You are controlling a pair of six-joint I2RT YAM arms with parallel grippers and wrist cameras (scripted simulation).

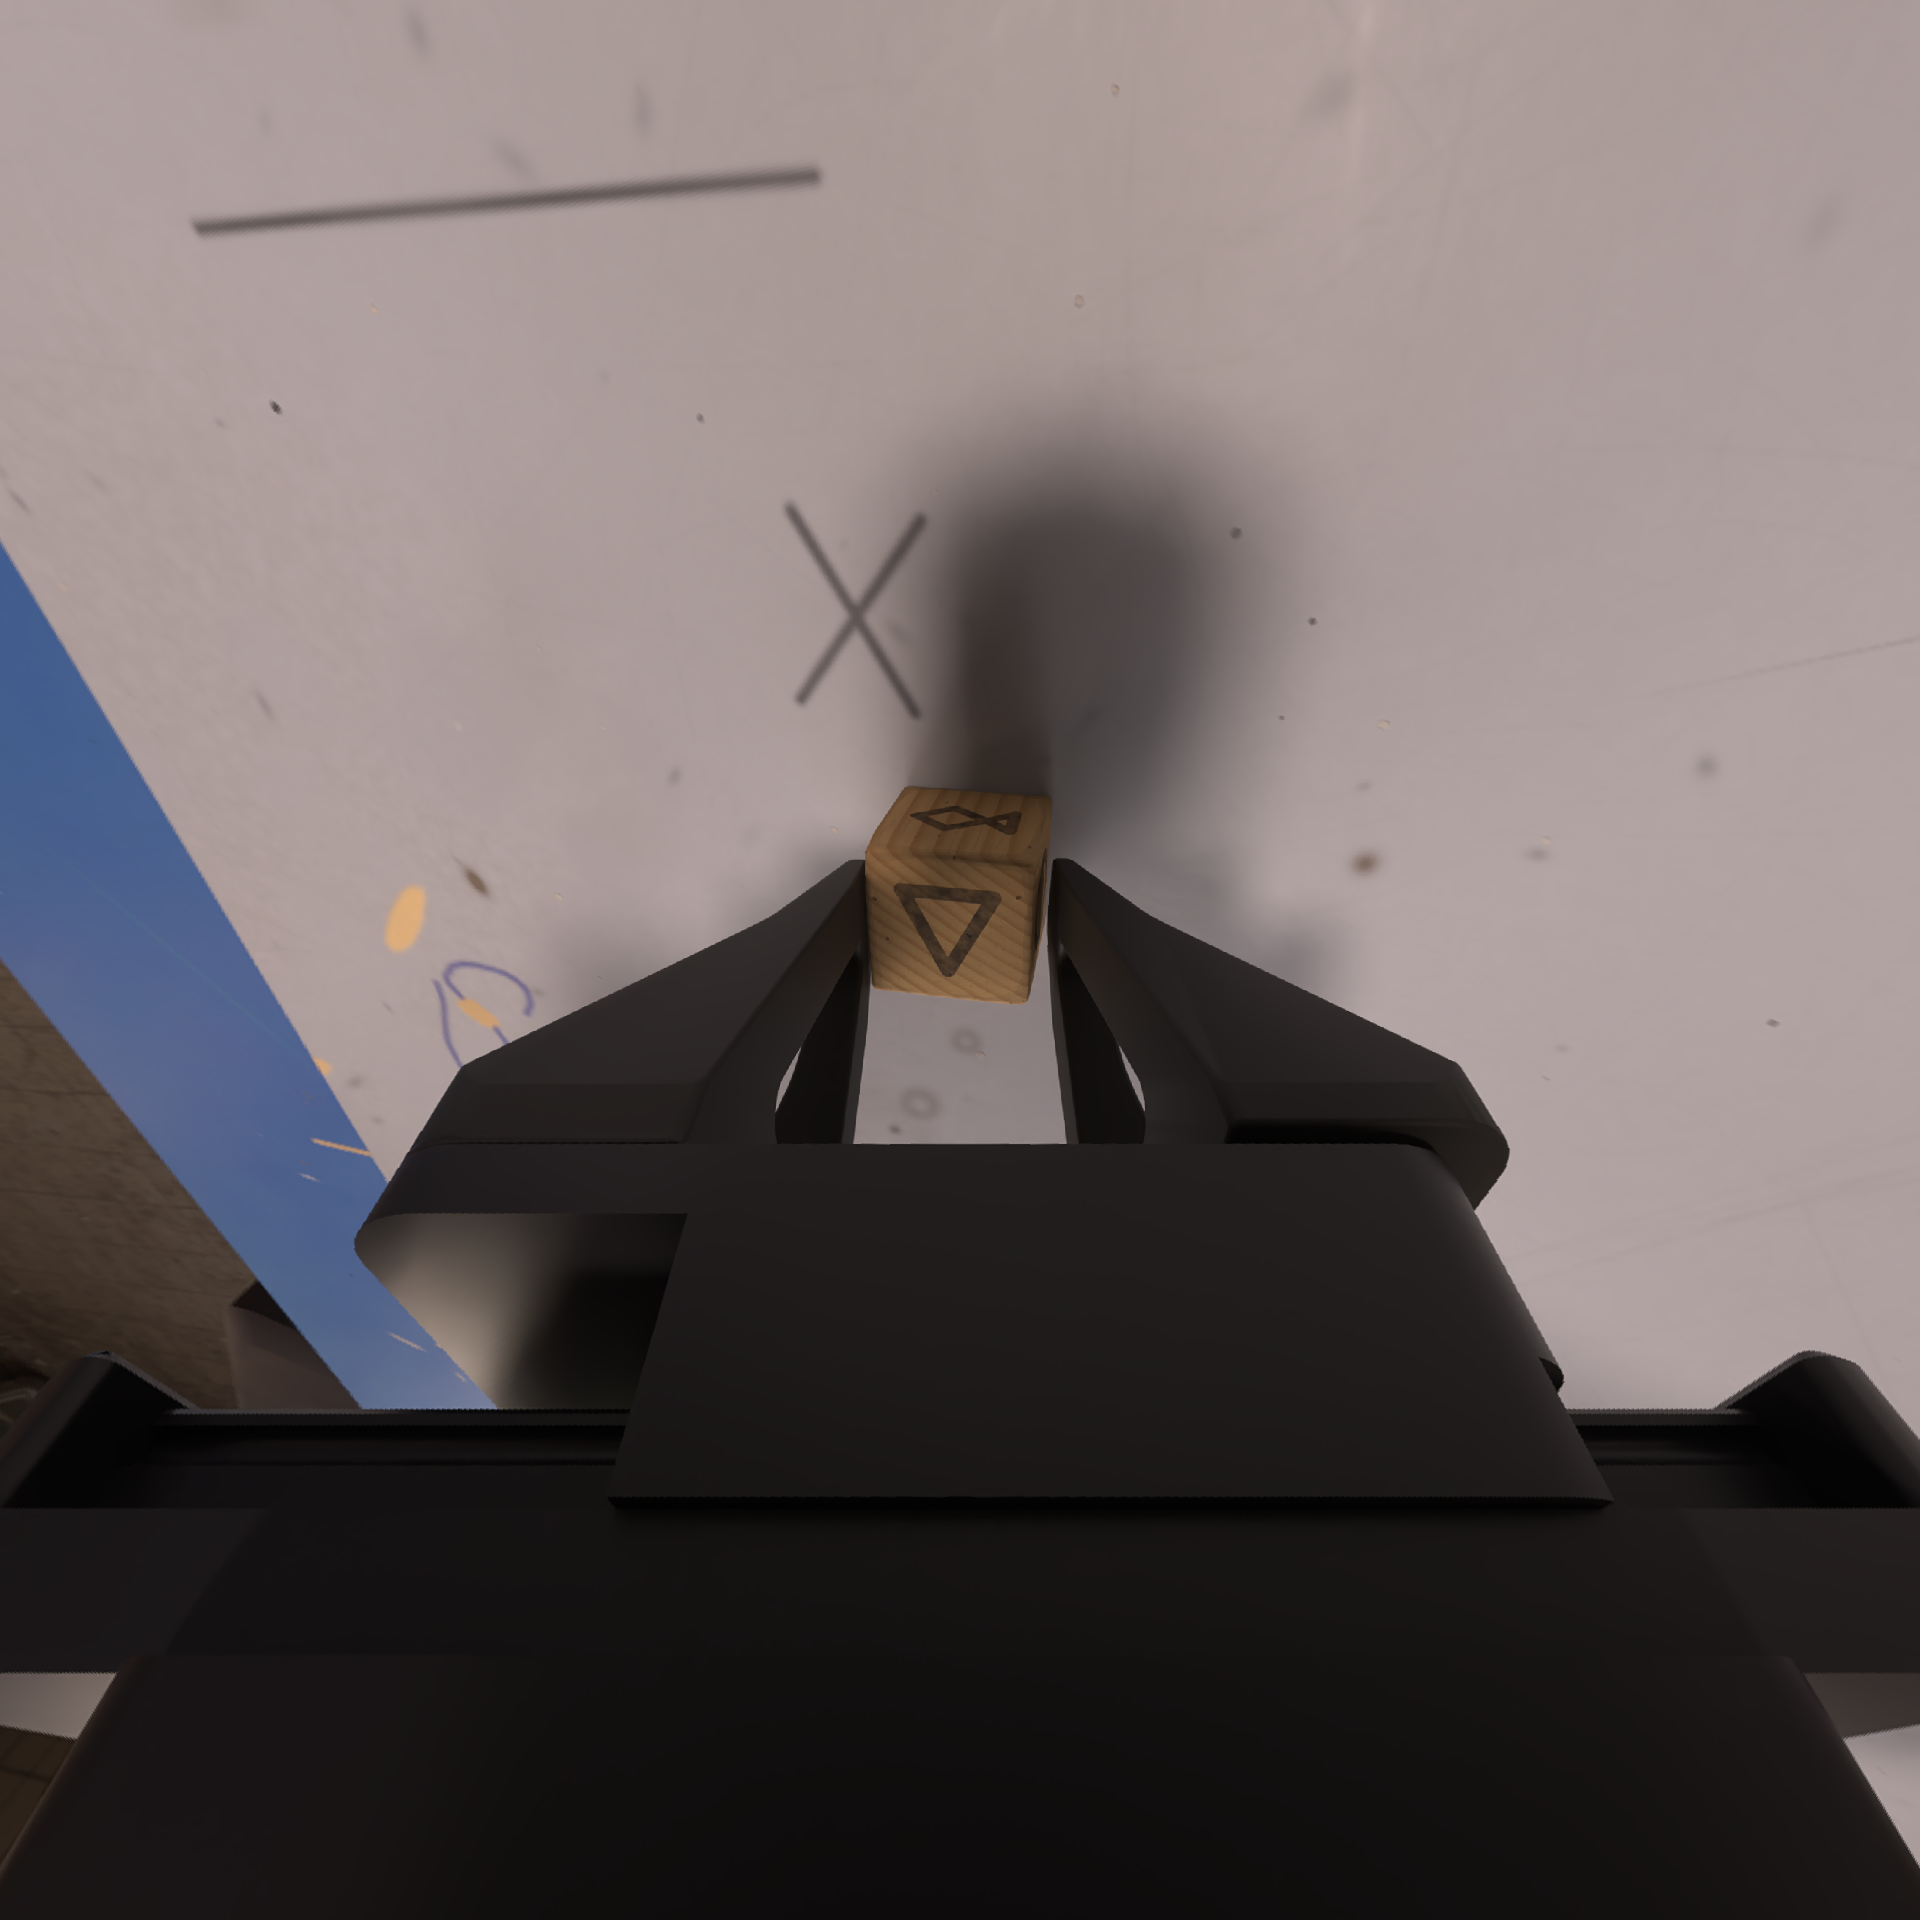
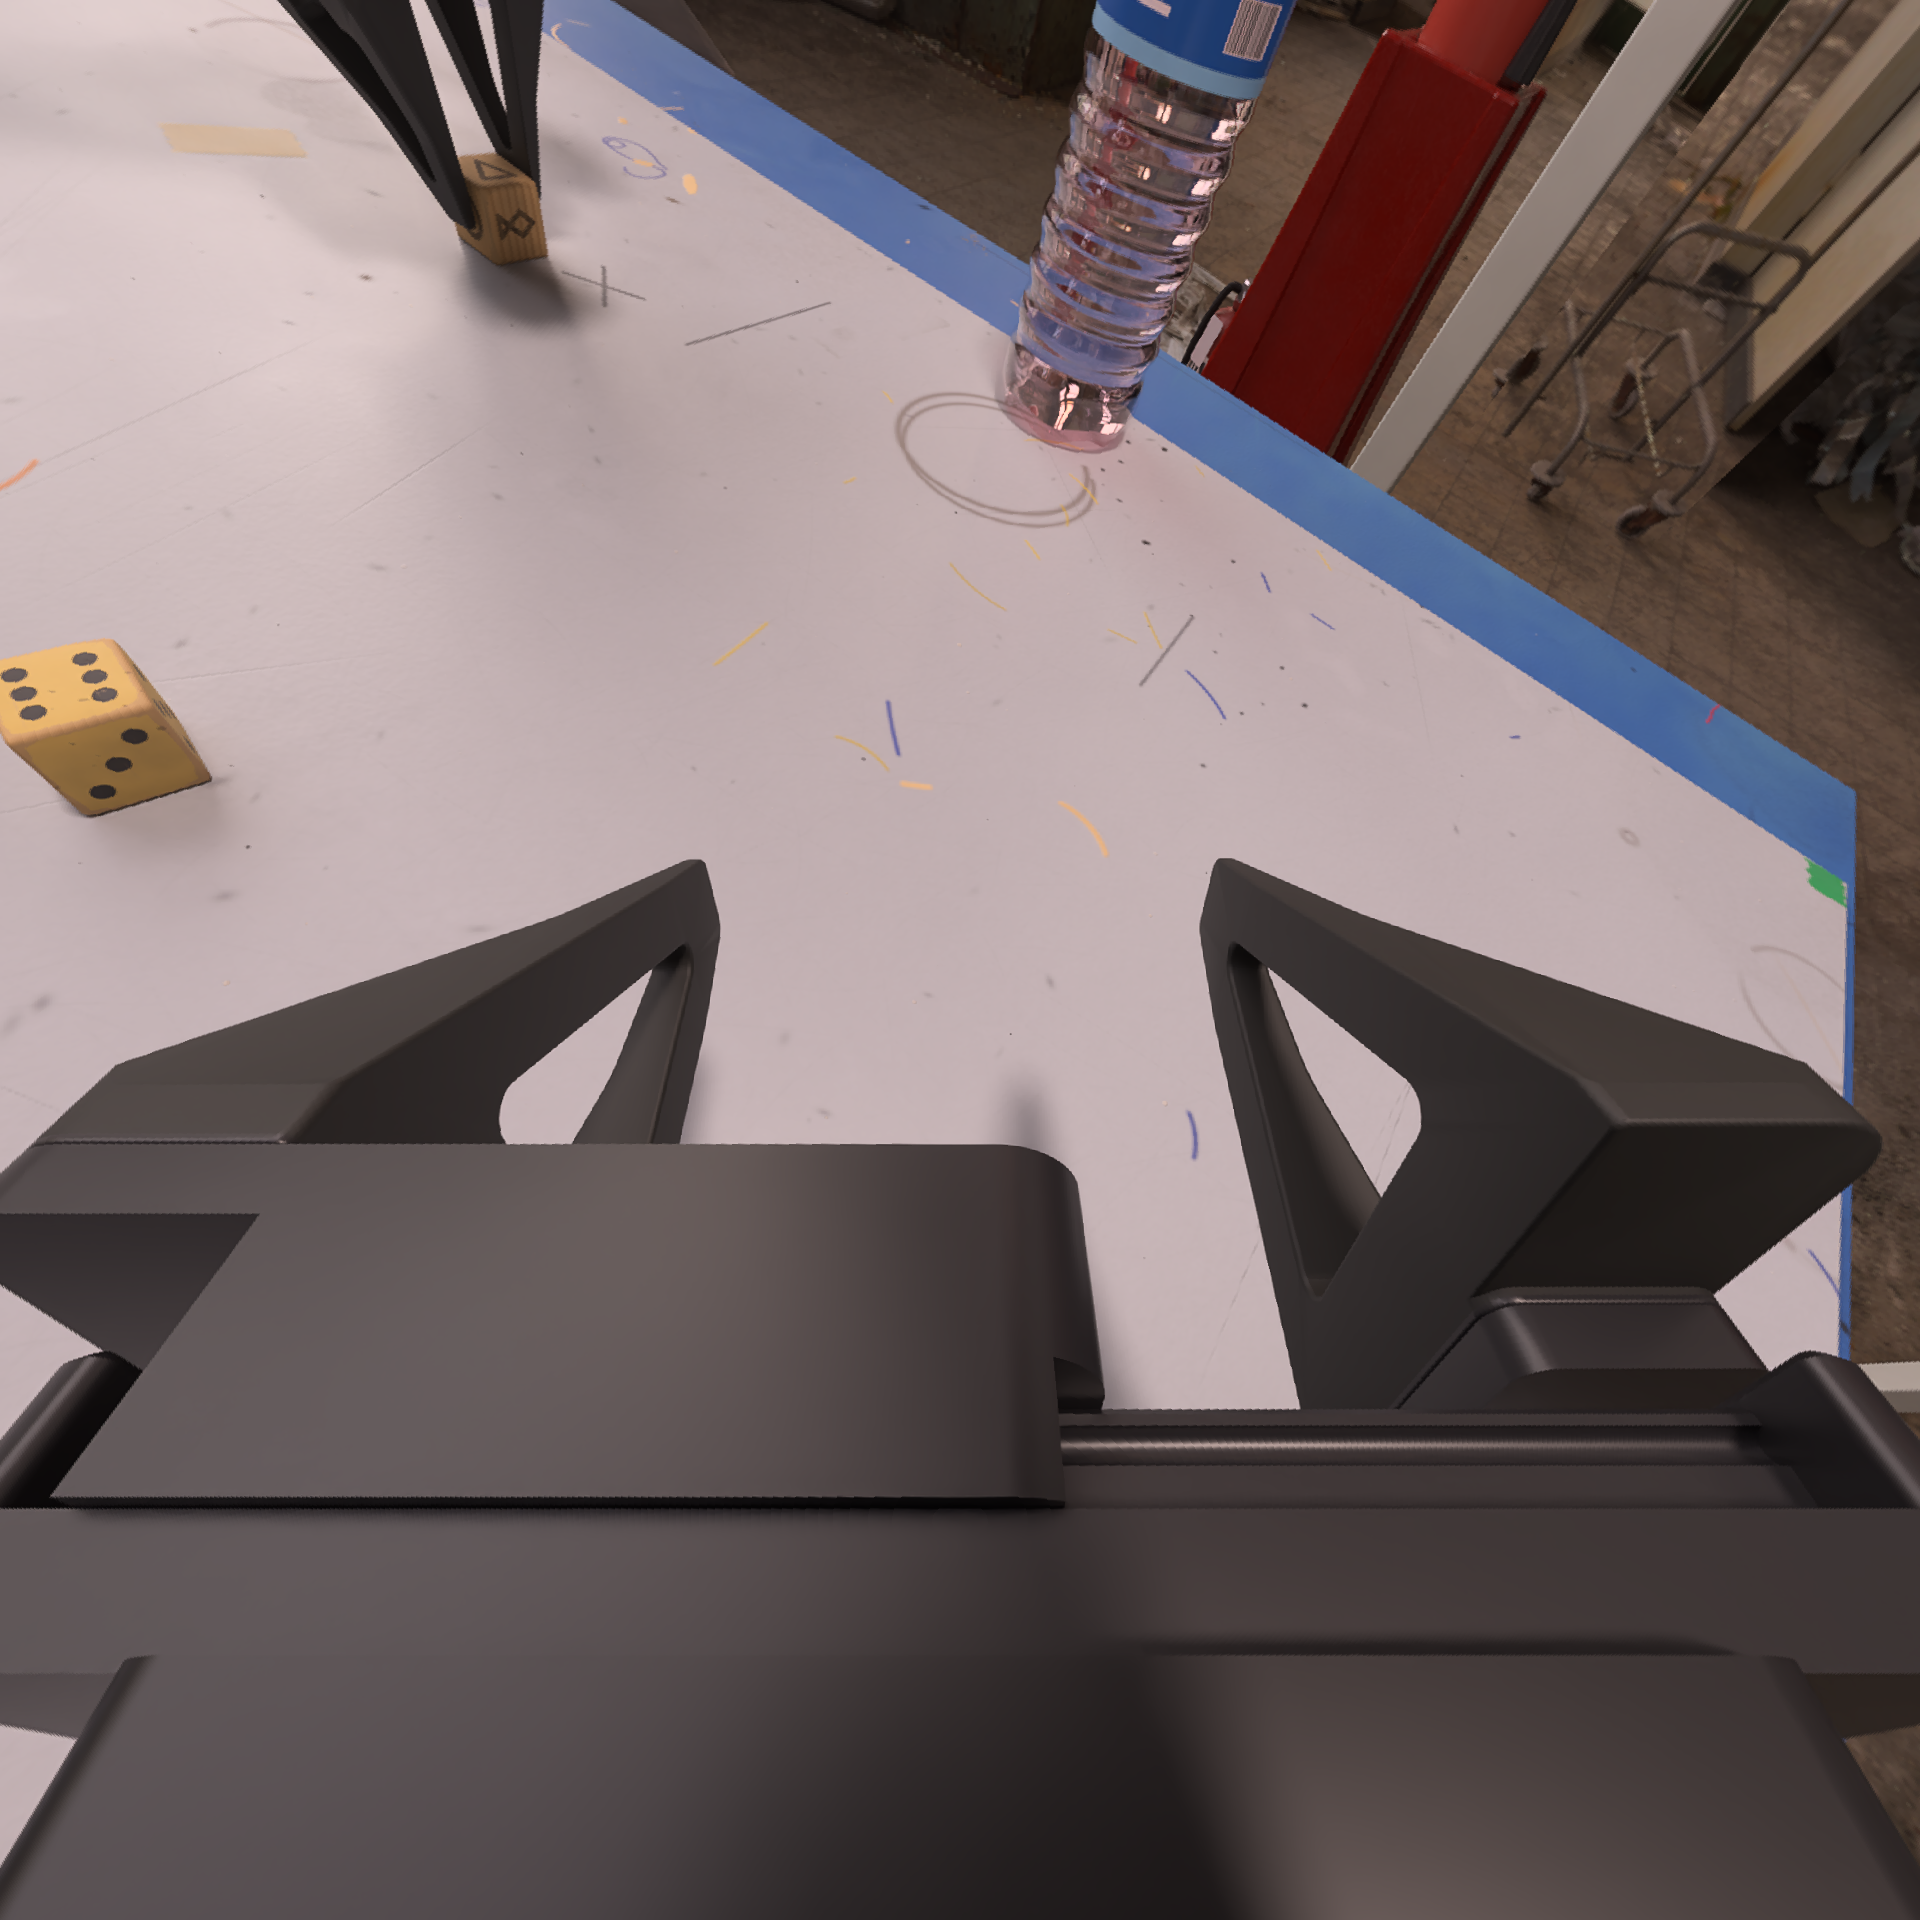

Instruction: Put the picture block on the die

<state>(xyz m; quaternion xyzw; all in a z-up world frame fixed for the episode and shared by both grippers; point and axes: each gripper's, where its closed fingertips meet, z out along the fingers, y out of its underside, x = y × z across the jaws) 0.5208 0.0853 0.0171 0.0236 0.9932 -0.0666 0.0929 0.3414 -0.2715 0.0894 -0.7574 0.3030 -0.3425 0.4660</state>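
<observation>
Right gripper (image 2: pixel 956 904) hovers over bare table (image 2: pixel 935 644), fingers spread, holding nothing. Left gripper (image 1: pixel 958 883) pinches the picture block (image 1: pixel 956 914) between both fingertips; whether the block touches the table I cannot tell. Yellow die (image 2: pixel 99 727) sits well apart from it. Plastic bottle (image 2: pixel 1112 270) stands near the blue edge.

Left gripper (image 1: pixel 958 914) clamped on block (image 1: pixel 956 896); right gripper (image 2: pixel 961 883) spread wide.

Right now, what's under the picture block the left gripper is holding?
The picture block sits between the left gripper's fingers on the white table. Its underside is hidden; the yellow die lies apart.
</observation>
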